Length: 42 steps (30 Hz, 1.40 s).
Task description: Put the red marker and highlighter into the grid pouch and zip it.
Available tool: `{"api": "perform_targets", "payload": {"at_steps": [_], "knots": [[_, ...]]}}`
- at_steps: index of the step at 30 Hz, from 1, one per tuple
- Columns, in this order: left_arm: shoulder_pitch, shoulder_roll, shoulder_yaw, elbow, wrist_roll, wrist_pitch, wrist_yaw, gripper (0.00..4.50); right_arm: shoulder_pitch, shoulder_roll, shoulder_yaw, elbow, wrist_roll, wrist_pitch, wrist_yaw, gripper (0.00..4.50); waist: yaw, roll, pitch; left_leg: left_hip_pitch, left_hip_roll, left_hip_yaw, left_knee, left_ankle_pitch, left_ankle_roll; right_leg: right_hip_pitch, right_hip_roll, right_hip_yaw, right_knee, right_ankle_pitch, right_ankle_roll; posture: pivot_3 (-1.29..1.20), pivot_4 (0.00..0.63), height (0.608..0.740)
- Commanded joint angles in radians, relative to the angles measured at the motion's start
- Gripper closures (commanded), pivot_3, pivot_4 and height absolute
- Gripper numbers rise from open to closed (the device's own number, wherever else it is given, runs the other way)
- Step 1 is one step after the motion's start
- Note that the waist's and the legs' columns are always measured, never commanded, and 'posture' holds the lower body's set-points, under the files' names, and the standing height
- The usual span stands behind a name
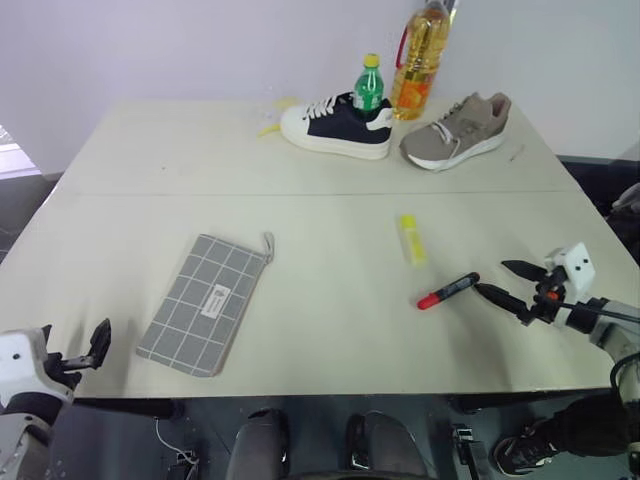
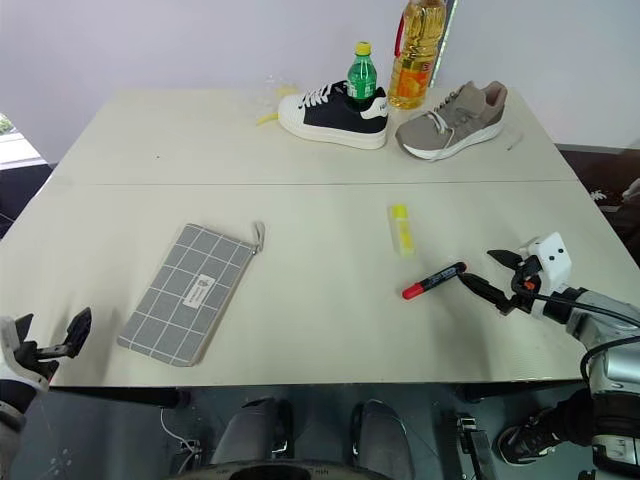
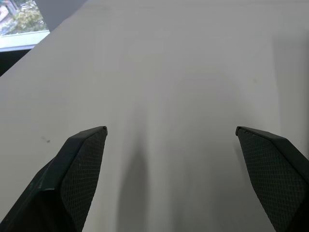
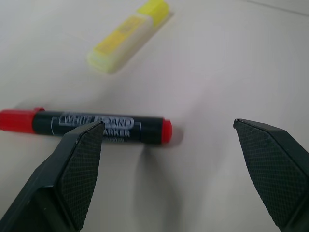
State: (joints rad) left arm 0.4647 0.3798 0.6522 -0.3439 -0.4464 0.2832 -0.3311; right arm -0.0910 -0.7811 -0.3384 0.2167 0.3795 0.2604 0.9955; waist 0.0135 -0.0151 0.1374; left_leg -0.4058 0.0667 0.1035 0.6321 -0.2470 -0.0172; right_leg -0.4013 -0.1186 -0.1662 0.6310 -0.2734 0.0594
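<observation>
nothing looks done yet. the grid pouch (image 1: 205, 303) lies flat toward the near left corner of the table (image 1: 330, 330), apparently still zipped. the red marker (image 1: 447, 291) lies near the right edge toward the front, and the highlighter (image 1: 411, 239) lies just beyond it; both are bare on the table. the right gripper (image 1: 511, 283) hovers beside the marker's end, jaws spread wide and empty. the left gripper (image 1: 92, 346) waits at the near left corner, also wide open. picking up, loading and zipping all remain.

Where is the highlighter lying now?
In the head views, the highlighter lies right of the table's centre, just beyond the red marker, far right of the grid pouch.
</observation>
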Motion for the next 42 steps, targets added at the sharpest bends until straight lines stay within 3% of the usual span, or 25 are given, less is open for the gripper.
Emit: {"api": "perform_targets", "payload": {"at_steps": [1, 19, 30, 42], "knots": [[-0.006, 0.014, 0.005, -0.026, 0.013, -0.008, 0.005, 0.0, -0.005, 0.007, -0.016, -0.056, 0.026, 0.014, -0.02, 0.07, 0.0, 0.0, 0.0, 0.0, 0.0, 0.0, 0.0, 0.0, 0.0, 0.0, 0.0, 0.0, 0.0, 0.0, 0.0, 0.0, 0.15, 0.702], [0.037, -0.019, 0.002, -0.131, 0.032, -0.114, -0.021, 0.0, -0.154, 0.06, 0.031, -0.121, 0.075, 0.044, -0.033, 0.07, 0.0, 0.0, 0.0, 0.0, 0.0, 0.0, 0.0, 0.0, 0.0, 0.004, 0.0, 0.0, 0.001, 0.0, 0.0, 0.0, 0.15, 0.702], [0.059, 0.052, -0.027, -0.171, 0.071, -0.143, -0.114, 0.0, -0.173, 0.154, 0.139, -0.265, 0.097, 0.076, -0.049, 0.07, -0.001, 0.0, 0.0, -0.001, 0.0, 0.0, 0.0, 0.0, 0.001, 0.0, 0.0, 0.0, 0.0, 0.0, 0.0, 0.0, 0.15, 0.702], [0.268, 0.247, -0.154, -0.21, 0.345, -0.375, -0.371, 0.0, -0.173, 0.197, 0.197, -0.182, 0.092, 0.003, 0.05, 0.07, -0.001, 0.0, 0.0, -0.001, 0.0, 0.001, 0.0, 0.0, 0.001, -0.002, 0.0, 0.0, 0.0, 0.0, 0.0, 0.0, 0.15, 0.702]]}}
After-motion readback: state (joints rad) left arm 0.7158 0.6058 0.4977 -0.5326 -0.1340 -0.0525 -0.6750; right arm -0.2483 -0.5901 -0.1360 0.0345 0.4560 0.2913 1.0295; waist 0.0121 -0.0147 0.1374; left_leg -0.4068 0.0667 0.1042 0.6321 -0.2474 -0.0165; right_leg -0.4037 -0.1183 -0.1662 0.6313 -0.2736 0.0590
